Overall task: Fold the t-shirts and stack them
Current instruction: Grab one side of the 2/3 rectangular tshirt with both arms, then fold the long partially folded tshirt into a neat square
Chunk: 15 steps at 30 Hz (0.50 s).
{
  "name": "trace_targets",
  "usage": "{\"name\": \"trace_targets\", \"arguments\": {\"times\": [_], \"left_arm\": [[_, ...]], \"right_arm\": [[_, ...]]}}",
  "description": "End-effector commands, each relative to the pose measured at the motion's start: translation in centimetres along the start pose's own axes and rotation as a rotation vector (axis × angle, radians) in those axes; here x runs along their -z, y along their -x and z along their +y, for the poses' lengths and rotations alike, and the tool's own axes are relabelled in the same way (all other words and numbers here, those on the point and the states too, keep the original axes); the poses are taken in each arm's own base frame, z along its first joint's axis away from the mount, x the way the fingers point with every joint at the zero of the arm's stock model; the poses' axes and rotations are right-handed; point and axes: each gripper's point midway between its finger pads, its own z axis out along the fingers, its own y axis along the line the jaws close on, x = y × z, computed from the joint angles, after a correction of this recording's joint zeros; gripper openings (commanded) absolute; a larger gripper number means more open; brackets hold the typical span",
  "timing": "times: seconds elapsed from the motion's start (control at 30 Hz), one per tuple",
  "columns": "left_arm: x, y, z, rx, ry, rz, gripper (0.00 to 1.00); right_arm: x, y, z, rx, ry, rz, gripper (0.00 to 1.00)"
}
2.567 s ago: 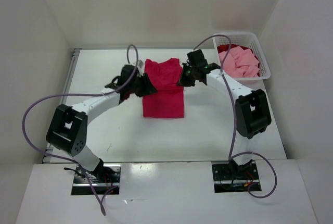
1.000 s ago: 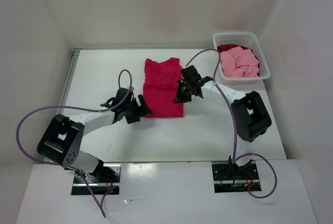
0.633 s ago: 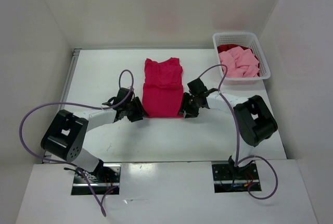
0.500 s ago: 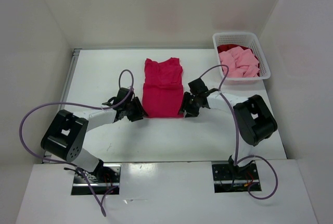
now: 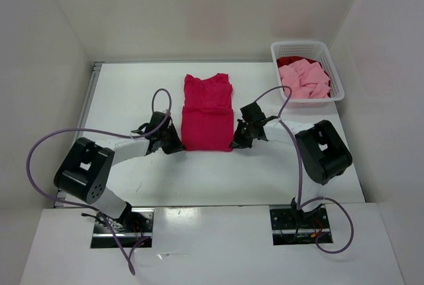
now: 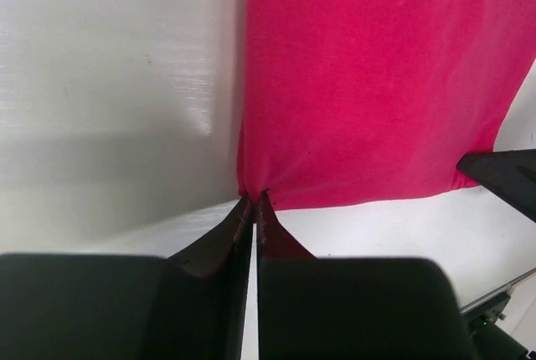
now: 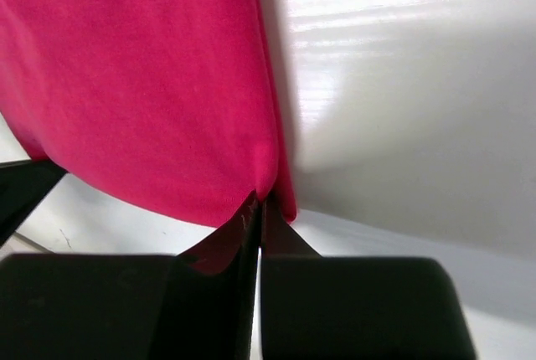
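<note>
Crimson-magenta t-shirt (image 5: 207,116) is lying flat on the middle of the tabletop (image 5: 132,93). Its sides are folded in to make a long strip, with the neck end toward the far edge and a folded edge toward the near edge. I am reaching to that folded edge from both sides. My left gripper (image 6: 254,199) is sitting at the folded edge's left corner, its fingers pressed together with only a hairline between them, and the cloth's corner is running right into the tips, so I am pinching it there. My right gripper (image 7: 255,201) is doing the same at the folded edge's right corner, fingers squeezed tight with the edge of the fabric caught between them. Both wrists are lying low over the tabletop, just outside the shirt's long edges. The light pink t-shirt (image 5: 303,81) is lying bunched in the white basket (image 5: 334,66) at the far right corner of the tabletop. The dark red t-shirt (image 5: 291,60) is showing behind it against the basket's far wall, well apart from my fingers.
</note>
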Motion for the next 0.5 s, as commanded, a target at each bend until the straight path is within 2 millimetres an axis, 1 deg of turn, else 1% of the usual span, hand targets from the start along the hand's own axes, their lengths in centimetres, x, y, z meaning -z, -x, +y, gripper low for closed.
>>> {"name": "trace_targets", "arguments": {"times": [0.0,0.03,0.07,0.1,0.13,0.17,0.2,0.23,0.27,0.3,0.33,0.37,0.4,0.43,0.47], "left_arm": [[1.4,1.5,-1.6,-0.035,-0.039,-0.039,0.06],[2.0,1.4,-1.7,-0.037,-0.048,-0.048,0.04],[2.5,0.7,-1.5,-0.035,-0.046,-0.024,0.01],[3.5,0.4,-1.6,-0.037,-0.062,-0.025,0.00],[4.1,-0.3,-1.0,-0.032,-0.044,-0.007,0.00],[4.8,-1.1,-1.1,-0.023,-0.059,0.018,0.00],[6.0,-1.7,-1.0,-0.026,-0.077,0.016,0.00],[6.8,-2.9,-0.2,-0.004,-0.057,0.053,0.00],[7.6,-3.6,-0.1,-0.003,-0.064,0.069,0.00],[9.4,-4.7,-0.4,0.020,-0.094,0.095,0.00],[10.3,-5.4,-0.4,0.033,-0.104,0.112,0.00],[11.7,-5.5,-0.9,0.034,-0.139,0.101,0.00],[12.3,-6.7,-0.4,0.045,-0.114,0.136,0.00],[13.4,-6.2,-1.2,0.036,-0.142,0.111,0.00],[13.9,-5.8,-1.5,0.035,-0.140,0.097,0.00]], "right_arm": [[1.1,-0.7,-0.8,-0.002,0.002,-0.015,0.00],[1.4,-1.5,-0.8,0.000,-0.001,-0.001,0.00],[1.6,-2.5,-1.1,-0.007,-0.011,0.015,0.00],[2.3,-3.8,-0.3,0.026,0.010,0.032,0.00],[2.7,-5.0,-0.2,0.028,0.006,0.053,0.00],[2.9,-6.5,-0.4,0.020,-0.004,0.078,0.00],[3.8,-7.6,0.3,0.035,0.023,0.088,0.00],[4.2,-10.4,0.1,0.040,0.014,0.149,0.00],[4.6,-11.6,0.1,0.038,0.020,0.173,0.00],[6.0,-12.5,1.0,0.043,0.070,0.190,0.00],[6.7,-14.1,0.5,0.047,0.061,0.224,0.00],[7.6,-14.0,0.9,0.022,0.076,0.215,0.00],[9.4,-13.8,1.9,0.024,0.132,0.195,0.00],[10.3,-13.9,1.9,0.023,0.130,0.197,0.00],[11.0,-12.8,2.2,0.016,0.139,0.160,0.00]]}}
